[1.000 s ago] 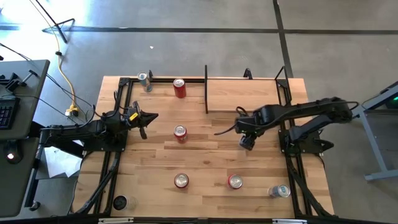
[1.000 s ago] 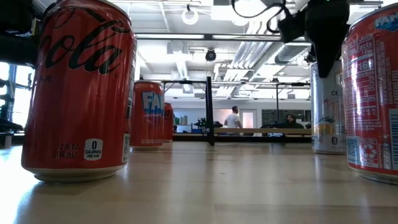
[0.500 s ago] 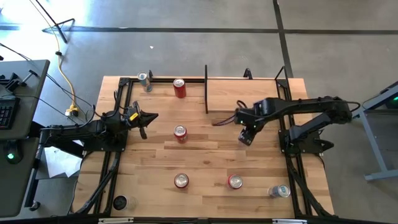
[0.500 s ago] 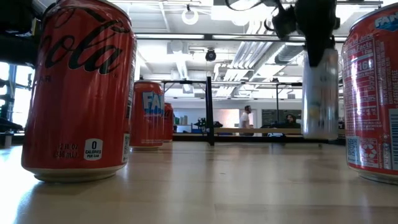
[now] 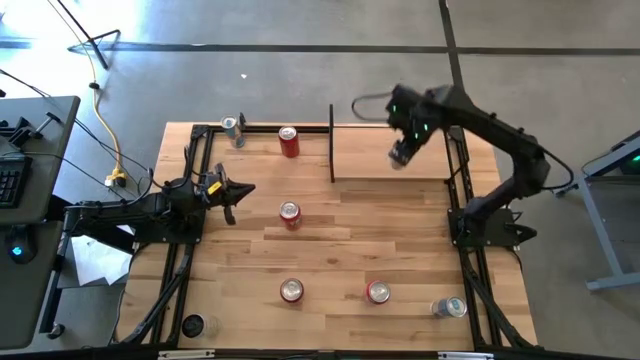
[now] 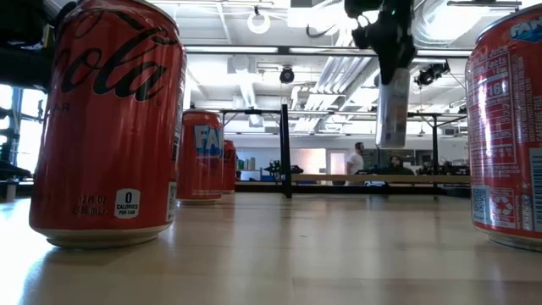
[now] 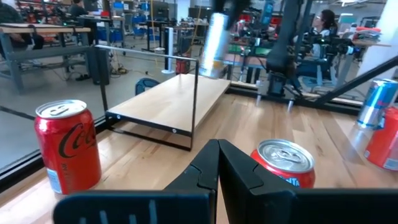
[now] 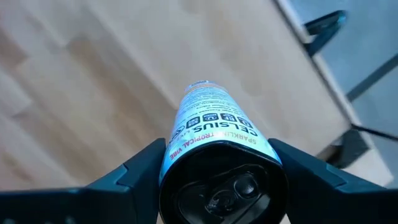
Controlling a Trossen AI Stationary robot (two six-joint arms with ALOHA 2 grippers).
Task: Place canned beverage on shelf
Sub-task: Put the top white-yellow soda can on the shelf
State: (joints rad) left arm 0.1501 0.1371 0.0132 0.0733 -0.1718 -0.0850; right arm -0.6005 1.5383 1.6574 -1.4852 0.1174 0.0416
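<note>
Lifted since before: silver can (image 5: 399,155) in right hand (image 5: 403,148), above shelf (image 5: 370,160).

Two slim, dark, matte arms, built of tube-like links between rounded joint housings. Right arm (image 5: 495,130) black throughout, with a thin black cable looping off its wrist and small green lights glowing on the housing near that wrist. Left arm (image 5: 130,208) likewise black, carrying a small yellow mark close to its wrist. Left gripper (image 7: 217,168) made of two flat, black, angular fingers, wedge-shaped with bevelled edges, mounted above a broad dark bar. Right gripper (image 8: 221,165) made of two black, smooth, wing-like fingers flaring out on either side, glossy along the edges.
</note>
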